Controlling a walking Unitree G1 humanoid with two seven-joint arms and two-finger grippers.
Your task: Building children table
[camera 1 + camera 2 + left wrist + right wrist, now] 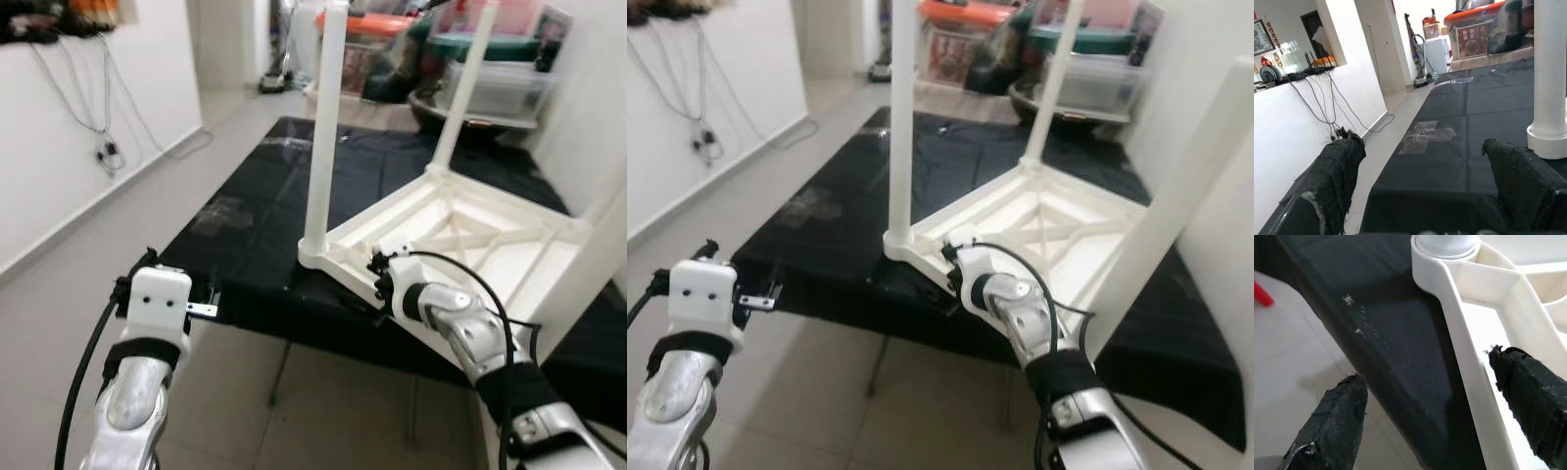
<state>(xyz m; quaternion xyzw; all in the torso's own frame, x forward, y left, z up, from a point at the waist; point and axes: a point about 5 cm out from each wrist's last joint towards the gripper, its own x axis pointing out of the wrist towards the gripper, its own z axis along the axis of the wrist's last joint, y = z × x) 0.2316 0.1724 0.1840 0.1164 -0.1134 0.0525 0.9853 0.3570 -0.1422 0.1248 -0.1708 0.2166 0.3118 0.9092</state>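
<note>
Lying upside down on a black-covered work surface, the white plastic children table is showing its ribbed underside, with its near edge sitting close to the front edge of the black cover. Two legs are standing upright in their corner sockets: a near leg at the front-left corner and a far leg at the back. A third white leg is leaning up along the right side of the head views, close to the camera; whether it is seated in a socket cannot be told.

Right gripper is sitting at the table's near rim, just beside the socket of the near leg. Its black fingers are spread wide apart, one over the white frame, the other out over the black cover's edge and the floor, clamping nothing.

Left gripper is hovering off the front-left corner of the black surface, pointing along it toward the far end. Its padded fingers are also standing apart, holding nothing.

Clear tape patch is sticking on the black cover. Storage bins are sitting behind the surface, cables hanging on the left white wall.
</note>
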